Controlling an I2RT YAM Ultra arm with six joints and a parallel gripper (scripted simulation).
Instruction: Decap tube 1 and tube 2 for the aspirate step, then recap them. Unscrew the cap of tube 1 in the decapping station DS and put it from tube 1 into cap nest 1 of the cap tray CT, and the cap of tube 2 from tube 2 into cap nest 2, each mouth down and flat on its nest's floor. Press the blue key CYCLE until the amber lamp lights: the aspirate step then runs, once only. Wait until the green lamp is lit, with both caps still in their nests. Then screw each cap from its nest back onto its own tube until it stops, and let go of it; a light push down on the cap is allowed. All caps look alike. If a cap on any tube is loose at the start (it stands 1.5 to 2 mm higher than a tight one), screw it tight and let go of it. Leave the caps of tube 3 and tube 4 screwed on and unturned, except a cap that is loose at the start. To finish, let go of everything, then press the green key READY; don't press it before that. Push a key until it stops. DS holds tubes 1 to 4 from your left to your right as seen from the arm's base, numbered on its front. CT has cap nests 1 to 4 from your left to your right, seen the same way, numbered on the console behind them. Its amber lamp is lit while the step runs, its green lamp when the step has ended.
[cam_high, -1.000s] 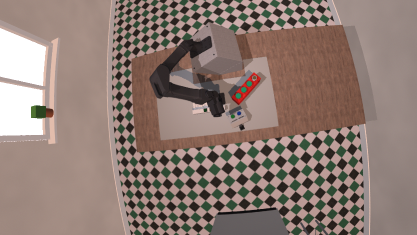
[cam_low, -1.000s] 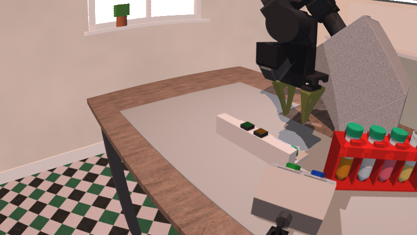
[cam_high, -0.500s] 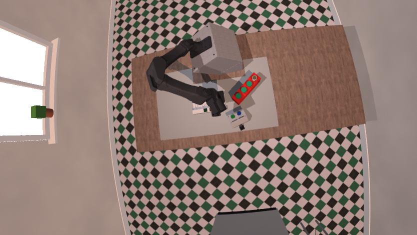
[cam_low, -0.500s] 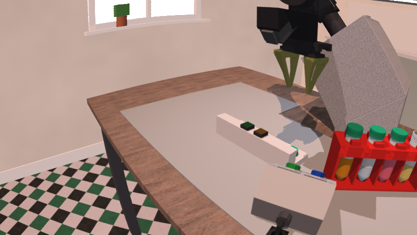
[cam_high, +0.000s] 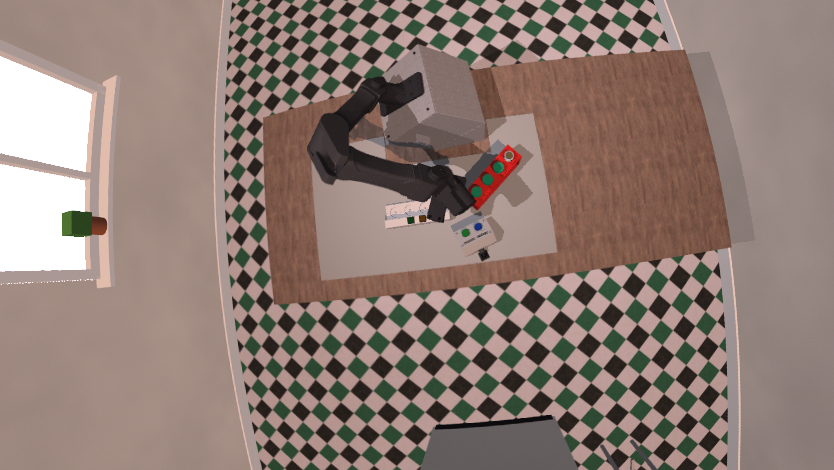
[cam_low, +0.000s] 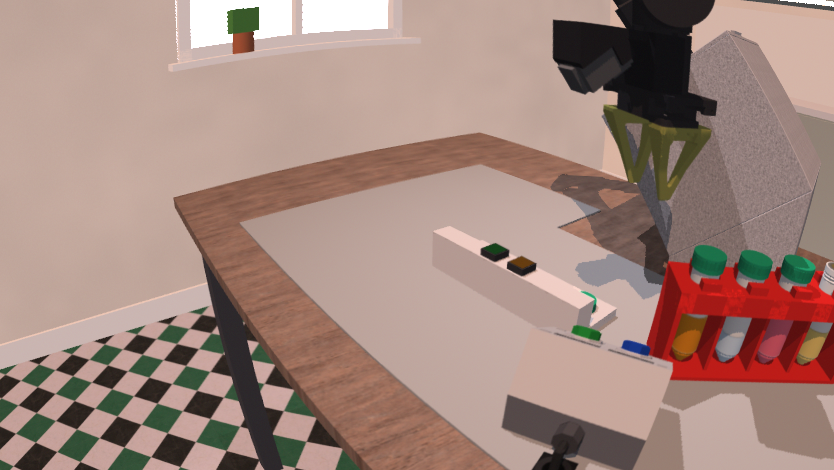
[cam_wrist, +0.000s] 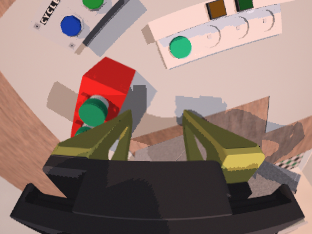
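Note:
The red decapping station (cam_high: 493, 175) (cam_low: 752, 326) holds four tubes. Three of them carry green caps (cam_low: 752, 263). The end tube (cam_low: 828, 277) (cam_high: 508, 155) stands open without a cap. The white cap tray (cam_low: 519, 274) (cam_wrist: 223, 21) has one green cap (cam_wrist: 180, 47) (cam_low: 590, 295) in its end nest; the other nests are empty. Its amber lamp (cam_wrist: 216, 9) and green lamp (cam_wrist: 244, 1) look dark. My gripper (cam_low: 650, 183) (cam_wrist: 157, 115) hangs high above the mat between tray and station, partly open, with nothing between the fingers.
A large grey housing (cam_low: 741, 145) rises behind the station, close to my arm.

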